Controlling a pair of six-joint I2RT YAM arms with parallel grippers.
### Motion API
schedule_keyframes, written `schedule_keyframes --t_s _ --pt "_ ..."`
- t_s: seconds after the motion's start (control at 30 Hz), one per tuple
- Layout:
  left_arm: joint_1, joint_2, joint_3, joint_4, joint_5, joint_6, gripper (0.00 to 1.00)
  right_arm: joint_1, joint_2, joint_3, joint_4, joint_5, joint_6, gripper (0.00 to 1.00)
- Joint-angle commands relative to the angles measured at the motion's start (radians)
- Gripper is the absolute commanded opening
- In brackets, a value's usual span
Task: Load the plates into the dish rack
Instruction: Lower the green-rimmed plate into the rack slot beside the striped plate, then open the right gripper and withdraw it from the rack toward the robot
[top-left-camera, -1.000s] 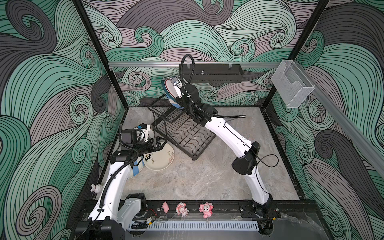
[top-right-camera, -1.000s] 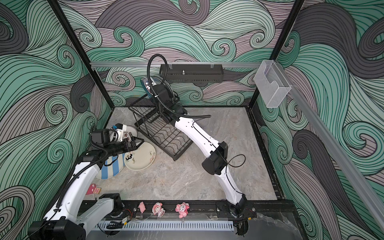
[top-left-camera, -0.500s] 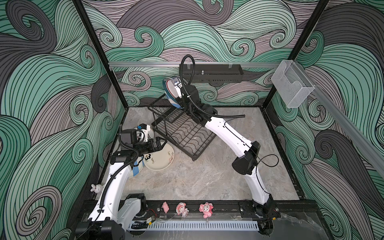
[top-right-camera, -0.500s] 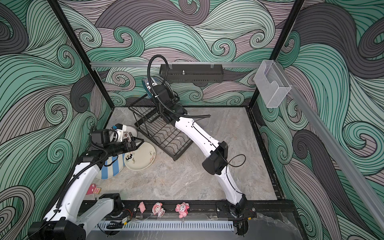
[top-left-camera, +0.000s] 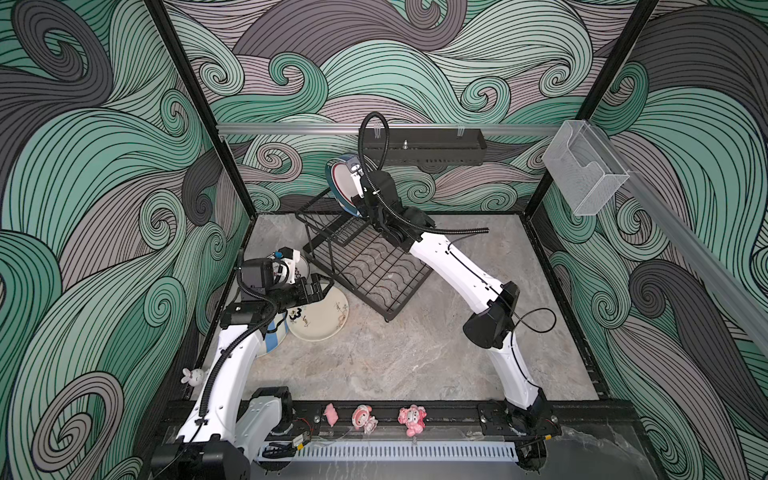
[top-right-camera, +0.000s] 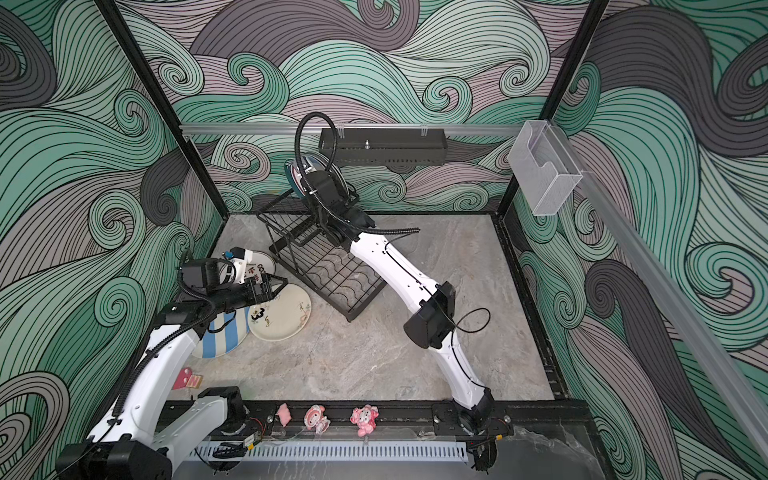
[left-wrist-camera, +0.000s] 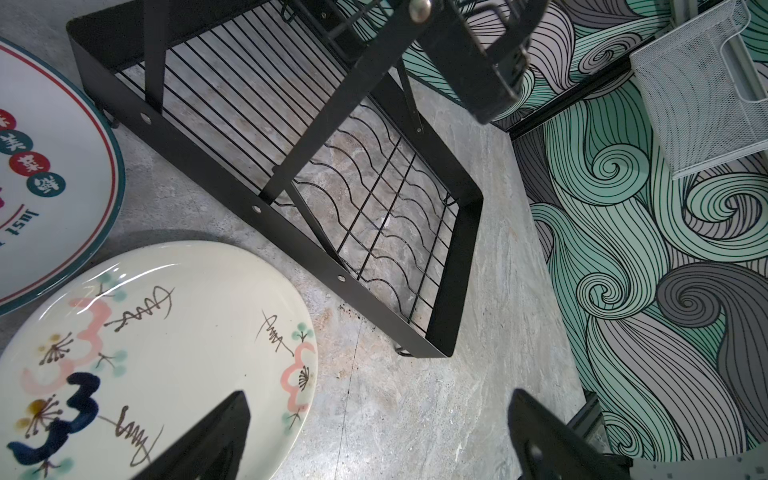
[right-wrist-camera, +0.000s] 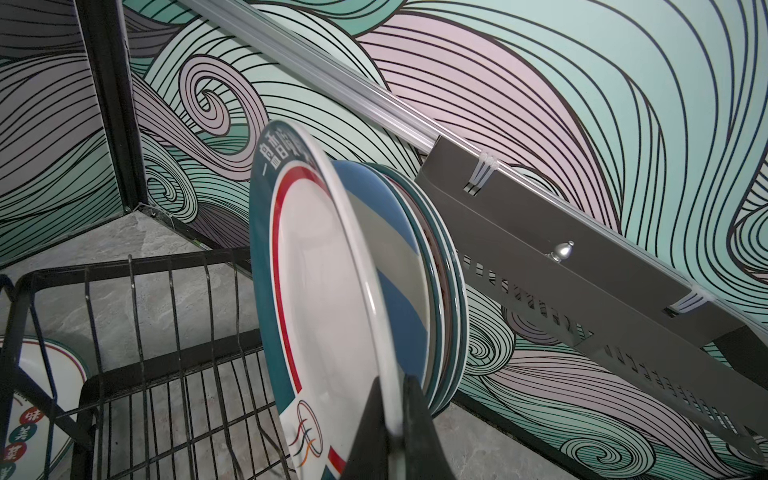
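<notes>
Jaws of the right gripper (right-wrist-camera: 392, 380) are pinched together on the lower rim of the teal-rimmed plate (right-wrist-camera: 316, 291), which stands on edge at the raised upper basket of the dish rack (top-left-camera: 376, 266), at the rack's back end near the rear wall. Whether it sits in a slot cannot be told. Only the right wrist view shows this grip clearly. It also shows a blue-striped plate (right-wrist-camera: 401, 291) and more teal-edged plates (right-wrist-camera: 453, 299) standing on edge right behind; in both top views the wrist hides most of this.

Only the left wrist view shows the left gripper (left-wrist-camera: 378, 395) with its jaws wide apart and holding nothing, one finger over the cream plate (left-wrist-camera: 187, 332). That plate lies flat on the tabletop (top-left-camera: 395, 353), its rim just beside the rack's long side but not touching. A character plate (left-wrist-camera: 41, 166) with a teal rim lies flat by the rack's corner. A top view adds a striped plate (top-right-camera: 220, 336) lying under the left arm.

Bare tabletop stretches from the rack's near corner to the front rail (top-left-camera: 453, 409)
</notes>
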Motion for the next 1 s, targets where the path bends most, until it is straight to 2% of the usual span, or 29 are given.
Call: schedule_keyframes --t_s 0.0,0.33,0.53,0.63,0.7,0.83,0.97 --pt "0.006 -0.006 0.001 0.005 0.015 0.000 0.99 -0.014 0.031 0.057 0.024 -0.001 0.030 0.00" --pt "0.006 0.006 -0.001 -0.005 0.003 0.002 0.99 -0.028 0.069 0.078 0.019 -0.022 0.048 0.00" --pt "0.006 0.016 0.004 -0.059 -0.058 0.010 0.99 -0.044 0.085 0.077 -0.004 -0.029 0.072 0.01" --pt "0.006 0.017 0.008 -0.079 -0.086 -0.006 0.99 -0.046 0.085 0.076 -0.015 -0.032 0.073 0.13" --pt "0.006 0.015 0.002 -0.075 -0.090 -0.023 0.99 -0.046 0.079 0.076 -0.020 -0.037 0.071 0.25" --pt "0.006 0.014 -0.007 -0.078 -0.108 -0.062 0.99 -0.046 0.055 0.071 -0.030 -0.048 0.071 0.40" --pt "0.006 0.006 -0.023 -0.073 -0.131 -0.090 0.99 -0.044 0.016 0.054 -0.045 -0.063 0.070 0.50"
